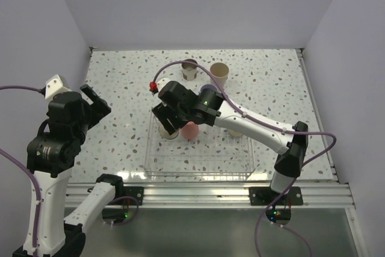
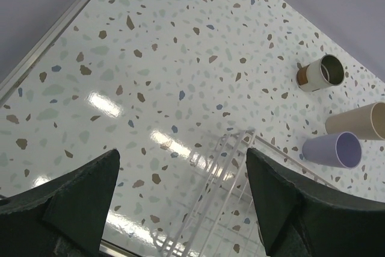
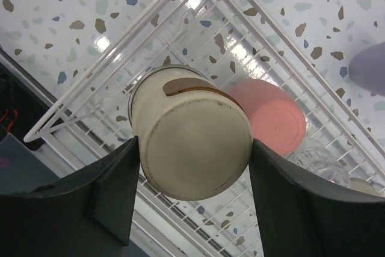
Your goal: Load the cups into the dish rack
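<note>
My right gripper [image 1: 166,123] [image 3: 194,148] is shut on a short cream cup [image 3: 192,133] with a tan base, held upside down inside the far left corner of the see-through dish rack [image 1: 198,170]. A red-pink cup [image 1: 190,130] [image 3: 271,115] stands upside down in the rack beside it, with a clear cup [image 3: 319,164] close by. Behind the rack stand a steel cup [image 1: 190,71] [image 2: 320,73], a beige cup [image 1: 219,74] [image 2: 361,120] and a lavender cup [image 1: 209,91] [image 2: 334,148]. My left gripper [image 1: 96,103] [image 2: 183,167] is open and empty, above the table left of the rack.
The rack's corner [image 2: 234,167] shows under my left gripper. My right arm [image 1: 252,124] lies across the rack and hides part of another cup [image 1: 234,132]. Walls close in the table on three sides. A metal rail [image 1: 204,194] runs along the near edge.
</note>
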